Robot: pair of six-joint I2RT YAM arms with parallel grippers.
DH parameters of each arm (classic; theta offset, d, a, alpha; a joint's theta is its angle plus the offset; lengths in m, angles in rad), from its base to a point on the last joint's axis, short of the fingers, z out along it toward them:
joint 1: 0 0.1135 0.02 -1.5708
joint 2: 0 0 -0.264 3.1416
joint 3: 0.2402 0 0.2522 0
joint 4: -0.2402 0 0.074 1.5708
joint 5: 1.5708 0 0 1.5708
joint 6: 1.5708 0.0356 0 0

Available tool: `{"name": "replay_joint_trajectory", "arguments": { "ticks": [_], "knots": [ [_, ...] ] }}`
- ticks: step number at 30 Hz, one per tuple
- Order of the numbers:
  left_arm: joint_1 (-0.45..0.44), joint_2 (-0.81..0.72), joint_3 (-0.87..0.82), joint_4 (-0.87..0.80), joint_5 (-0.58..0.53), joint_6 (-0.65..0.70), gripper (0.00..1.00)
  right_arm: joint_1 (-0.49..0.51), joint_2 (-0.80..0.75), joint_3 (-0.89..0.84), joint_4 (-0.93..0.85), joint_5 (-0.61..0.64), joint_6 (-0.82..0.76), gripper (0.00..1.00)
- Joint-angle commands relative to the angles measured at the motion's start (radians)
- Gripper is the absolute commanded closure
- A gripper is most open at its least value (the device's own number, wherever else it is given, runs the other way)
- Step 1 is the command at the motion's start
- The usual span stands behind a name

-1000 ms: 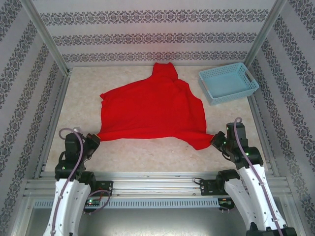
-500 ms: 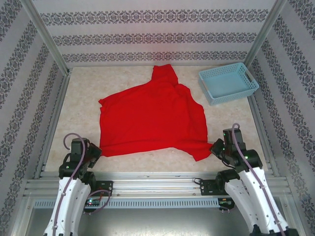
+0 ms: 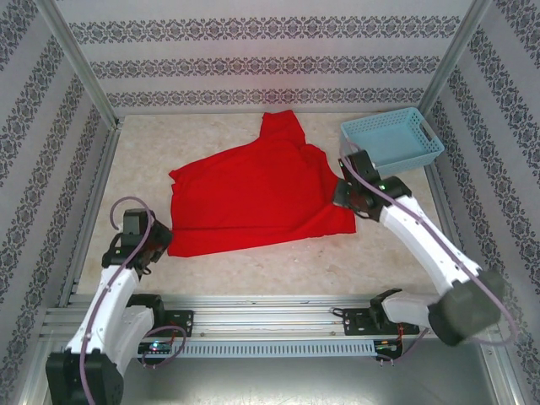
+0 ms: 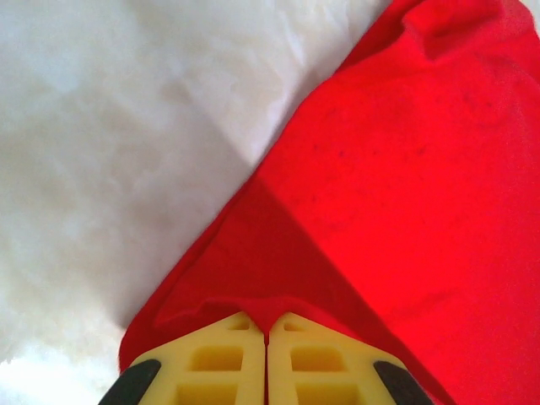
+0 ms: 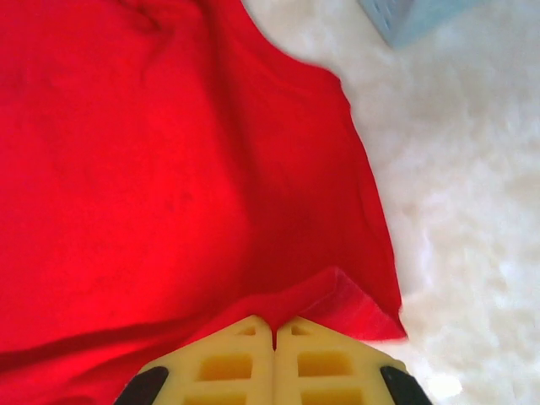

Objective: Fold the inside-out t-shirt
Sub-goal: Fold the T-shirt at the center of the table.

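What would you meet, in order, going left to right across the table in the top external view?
left gripper → red t-shirt → right gripper → light blue basket

The top camera looks down from high behind the 6 o'clock edge of the pale marbled table (image 3: 278, 261), facing 12. Each wrist camera sits close over its yellow fingers (image 4: 211, 363); all share the bright red fabric t-shirt (image 3: 253, 198).

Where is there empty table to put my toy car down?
Bare marble-look table runs between the bright red fabric t-shirt's near hem and the front rail, and in the far left corner beside the shirt. It is crowded between the shirt and the light blue plastic basket, where the right claw pinches the cloth.
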Motion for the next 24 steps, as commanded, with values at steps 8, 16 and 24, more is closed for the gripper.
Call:
{"name": "replay_joint_trajectory", "arguments": {
  "ticks": [8, 16, 24],
  "knots": [
    [0.004, 0.260, 0.113, 0.218, -0.112, 0.018, 0.91, -0.015, 0.391, 0.355, 0.071, 0.029, -0.129, 1.00],
    [0.014, 0.412, 0.177, 0.247, -0.104, 0.048, 0.60, -0.042, 0.645, 0.599, -0.008, -0.017, -0.136, 0.75],
    [-0.093, 0.309, 0.245, 0.108, -0.113, 0.178, 0.23, -0.082, 0.410, 0.253, 0.089, 0.008, -0.112, 0.40]
  ]
}}
